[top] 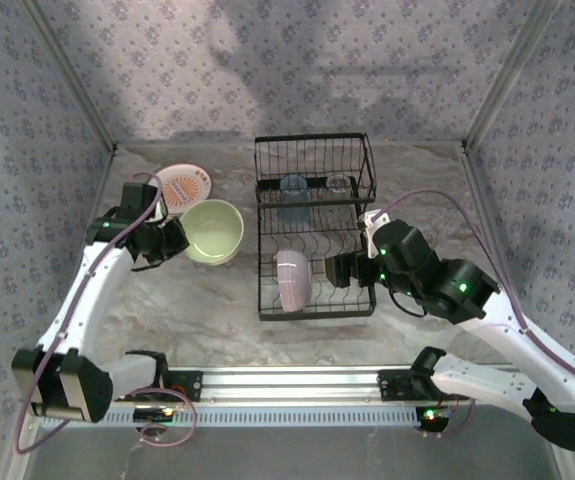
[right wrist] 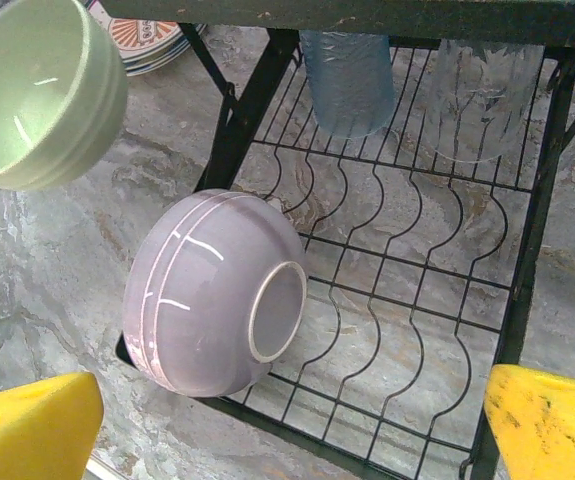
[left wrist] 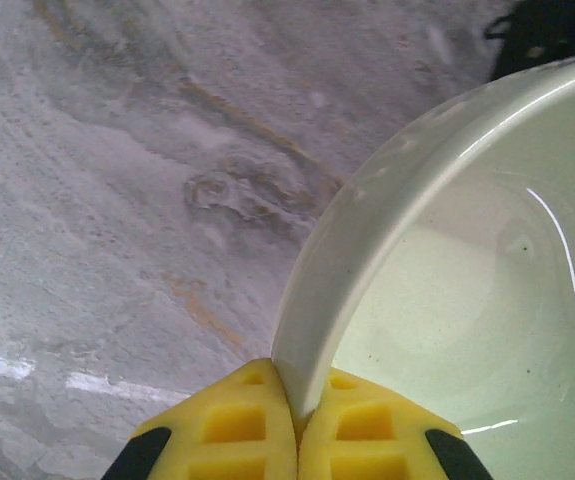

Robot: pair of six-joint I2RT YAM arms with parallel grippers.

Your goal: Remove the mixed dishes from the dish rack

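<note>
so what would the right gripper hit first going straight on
Probably the lavender bowl lying in the dish rack, which the open right gripper faces, though the rack's near rail might come first; depth is unclear.

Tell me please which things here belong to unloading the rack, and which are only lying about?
Belong to the job: dish rack; lavender bowl, blue cup and clear glass in it; pale green bowl in the left gripper; stacked plates on the table.
Only around: purple cable, aluminium rail, patterned walls.

Pale green bowl (top: 213,231); lavender bowl (right wrist: 207,290), paler bands; rack (right wrist: 250,105) black; cup (right wrist: 347,80) translucent blue; plate (top: 185,183) cream, orange motif; table (left wrist: 117,200) grey marbled.
</note>
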